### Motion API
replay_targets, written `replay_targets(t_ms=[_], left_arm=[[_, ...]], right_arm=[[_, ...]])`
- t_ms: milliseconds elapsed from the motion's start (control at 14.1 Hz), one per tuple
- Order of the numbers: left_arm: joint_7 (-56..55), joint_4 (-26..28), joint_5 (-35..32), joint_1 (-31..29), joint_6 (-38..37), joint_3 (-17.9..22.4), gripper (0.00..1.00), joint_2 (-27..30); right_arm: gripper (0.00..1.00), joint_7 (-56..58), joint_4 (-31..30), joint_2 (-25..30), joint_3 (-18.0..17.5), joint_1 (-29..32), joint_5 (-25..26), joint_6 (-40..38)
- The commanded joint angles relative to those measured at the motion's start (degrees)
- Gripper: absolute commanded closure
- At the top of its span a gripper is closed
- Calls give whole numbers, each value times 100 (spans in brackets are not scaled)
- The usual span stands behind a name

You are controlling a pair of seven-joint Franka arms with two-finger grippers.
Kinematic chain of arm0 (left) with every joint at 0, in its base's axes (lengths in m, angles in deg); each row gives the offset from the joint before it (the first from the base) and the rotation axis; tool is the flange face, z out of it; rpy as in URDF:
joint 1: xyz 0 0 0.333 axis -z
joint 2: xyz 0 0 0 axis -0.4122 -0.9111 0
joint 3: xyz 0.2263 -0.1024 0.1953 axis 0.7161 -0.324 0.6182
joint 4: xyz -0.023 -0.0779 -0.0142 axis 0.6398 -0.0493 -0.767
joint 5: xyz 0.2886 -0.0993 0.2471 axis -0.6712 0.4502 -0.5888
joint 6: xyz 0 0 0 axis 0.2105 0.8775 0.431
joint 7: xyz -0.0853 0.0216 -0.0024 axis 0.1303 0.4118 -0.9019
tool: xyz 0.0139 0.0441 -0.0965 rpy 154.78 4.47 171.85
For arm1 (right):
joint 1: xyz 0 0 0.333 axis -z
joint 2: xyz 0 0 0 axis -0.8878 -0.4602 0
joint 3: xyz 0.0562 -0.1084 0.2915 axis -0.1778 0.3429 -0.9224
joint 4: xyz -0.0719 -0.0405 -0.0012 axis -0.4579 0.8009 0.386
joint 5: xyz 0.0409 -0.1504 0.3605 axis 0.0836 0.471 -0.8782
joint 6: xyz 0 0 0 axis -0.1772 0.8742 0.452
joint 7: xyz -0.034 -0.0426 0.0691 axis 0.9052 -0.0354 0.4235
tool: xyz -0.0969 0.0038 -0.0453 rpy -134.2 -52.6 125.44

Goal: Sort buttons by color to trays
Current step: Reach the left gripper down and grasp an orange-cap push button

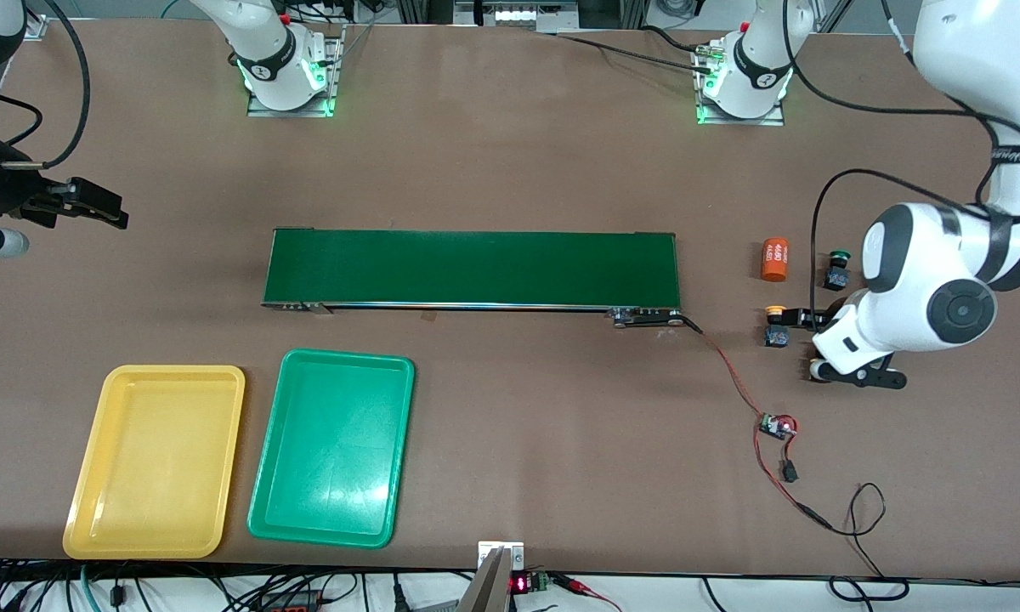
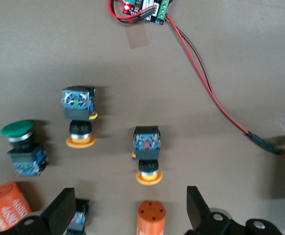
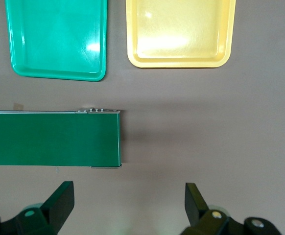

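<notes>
Two buttons with yellow-orange caps (image 2: 80, 117) (image 2: 147, 156) and one with a green cap (image 2: 22, 152) lie on the table at the left arm's end. A fourth button (image 2: 80, 215) shows only partly beside one finger. My left gripper (image 2: 129, 210) hangs open over them, with an orange cylinder (image 2: 151, 218) between its fingers, untouched. From the front I see the left gripper (image 1: 807, 344) next to a yellow-capped button (image 1: 775, 327) and a green-capped one (image 1: 835, 270). The yellow tray (image 1: 155, 459) and green tray (image 1: 331, 446) lie empty. My right gripper (image 3: 128, 203) waits open over bare table.
A long dark-green conveyor belt (image 1: 472, 268) crosses the table's middle. A second orange cylinder with white print (image 1: 775, 258) lies by the buttons. A small circuit board (image 1: 778, 425) with red and black wires sits nearer the front camera than the buttons.
</notes>
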Motion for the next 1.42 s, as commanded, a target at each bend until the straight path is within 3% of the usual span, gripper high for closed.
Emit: replay_targets(t_ms=[0,497,568,638,709,851,1135,1348], left_arm=[[49,222,14,-26,562,10,0,-101],[49,1672,5,-52,2785,10,0,-110],[49,1796,5,-61,3032,19,6,-110],[57,1832,5,-61,3104,19,24,-153],[66,1832,5,-61,3105,19,51,-171],[92,1823,5,-61,3035,10,74,-171],[83,1526,5,-9,2125,-69,87,48],[75,448,14,97,413,-568,90,128]], right_arm=[[0,44,119,-46,-2,21,-26,-46],[0,44,119,-46,6,30,-35,-46],[0,44,119,-46,7,30,-35,-46],[0,53,119,-46,7,30,-35,-46],[0,53,119,-46,7,21,-26,-46],[0,53,119,-46,-2,21,-26,-46],[0,36,119,-46,-2,21,-26,-46],[0,18,119,-64,-2,-5,-35,-37]])
